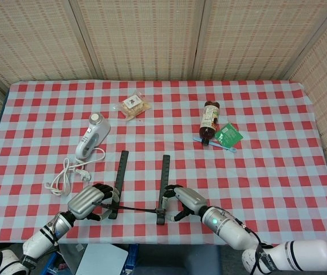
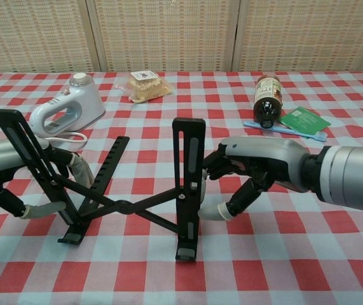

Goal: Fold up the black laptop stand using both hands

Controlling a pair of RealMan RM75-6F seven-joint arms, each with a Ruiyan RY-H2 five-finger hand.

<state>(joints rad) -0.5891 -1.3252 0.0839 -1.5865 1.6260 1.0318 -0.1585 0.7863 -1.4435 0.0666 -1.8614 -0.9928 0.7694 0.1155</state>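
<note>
Stand: black laptop stand (image 2: 130,190) sits unfolded at near table edge, two rails apart, joined by crossed links; we read it as not yet folded
Left hand: left hand (image 1: 89,201) straddles its rail, fingers (image 2: 79,170) half open, not closed on the rail; position from outside suits pushing the rail inward
Right hand: right hand (image 2: 257,166) is at the other rail, fingers (image 2: 222,166) against the upright; touching for sure, but we cannot tell if it's a closed grip or just a press
Why so: one hand per rail, so both sides can be brought together w/ links collapsing between
Around: hand mixer (image 1: 91,134) w/ cord (image 1: 66,175) lies near left rail's far end; snack bag (image 1: 134,106), bottle (image 1: 209,119), green packet (image 1: 228,135), toothbrush (image 1: 215,144) farther back, well apart
In the way: nothing between rails; cord closest, likely harmless on checked tablecloth (image 1: 278,172)
</note>
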